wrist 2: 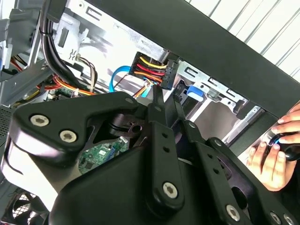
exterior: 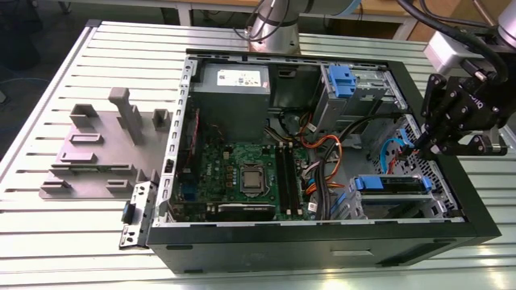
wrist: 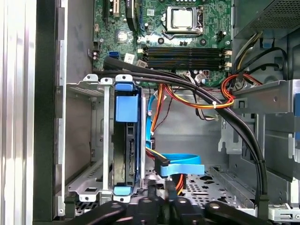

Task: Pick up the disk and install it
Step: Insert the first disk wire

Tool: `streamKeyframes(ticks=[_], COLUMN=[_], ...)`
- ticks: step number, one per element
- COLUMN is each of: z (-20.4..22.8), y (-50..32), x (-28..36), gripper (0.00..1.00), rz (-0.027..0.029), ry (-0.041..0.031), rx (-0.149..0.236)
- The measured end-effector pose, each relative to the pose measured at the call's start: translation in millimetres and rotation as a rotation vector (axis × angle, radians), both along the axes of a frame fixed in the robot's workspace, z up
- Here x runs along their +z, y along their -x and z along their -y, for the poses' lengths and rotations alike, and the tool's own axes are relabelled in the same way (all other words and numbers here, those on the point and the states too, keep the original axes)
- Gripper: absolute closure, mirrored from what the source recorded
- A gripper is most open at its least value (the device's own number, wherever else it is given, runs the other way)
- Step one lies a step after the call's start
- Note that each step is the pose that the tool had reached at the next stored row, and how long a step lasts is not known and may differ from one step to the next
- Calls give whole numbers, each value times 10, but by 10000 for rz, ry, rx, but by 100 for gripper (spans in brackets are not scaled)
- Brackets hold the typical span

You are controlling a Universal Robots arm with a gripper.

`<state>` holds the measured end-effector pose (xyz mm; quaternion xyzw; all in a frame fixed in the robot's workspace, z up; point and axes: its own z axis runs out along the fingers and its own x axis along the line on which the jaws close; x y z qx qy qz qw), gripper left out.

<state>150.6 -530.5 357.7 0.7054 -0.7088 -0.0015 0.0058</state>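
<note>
Gripper position relative to the disk. The black two-fingered gripper point(exterior: 419, 151) hangs over the open black desktop computer case point(exterior: 322, 248), at the wall on the exterior view's right. The flat silver hard drive in blue plastic carrier rails, the disk point(exterior: 393, 184), sits in the grey metal drive cage point(exterior: 354, 208) at the case corner nearest that camera. It lies just beside the fingertips, offset toward the near edge of the case. Its long axis runs along the exterior view's left-to-right line, with the blue end tab point(exterior: 367, 183) facing the green motherboard point(exterior: 241, 175).

In the first wrist view the disk point(wrist: 130, 154) stands on edge between the cage's metal rails, seen edge-on, and appears seated in the slot. Its blue end tab point(wrist: 126, 108) points toward the motherboard point(wrist: 187, 28). The gripper point(wrist: 160, 187) is off to one side of the slot, not in line with it, close to a light-blue flat cable point(wrist: 183, 169).

The jaws are drawn close together, with at most a narrow slit between them. In the second wrist view the gripper point(wrist 2: 166, 96) reaches up near a black connector carrying yellow, red and black wires point(wrist 2: 164, 75). Whether the tips touch it cannot be told; nothing can be made out clamped between them, and they do not touch the disk. A person's hand point(wrist 2: 276, 145) rests outside the case wall.
</note>
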Motion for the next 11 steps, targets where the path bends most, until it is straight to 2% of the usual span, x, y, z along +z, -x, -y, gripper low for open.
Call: streamKeyframes(ticks=[1, 11], z=[-1, -26], y=[-2, -24], x=[1, 2], gripper=[76, 76], rz=[-3, -40], ry=[17, 112], rx=[0, 0])
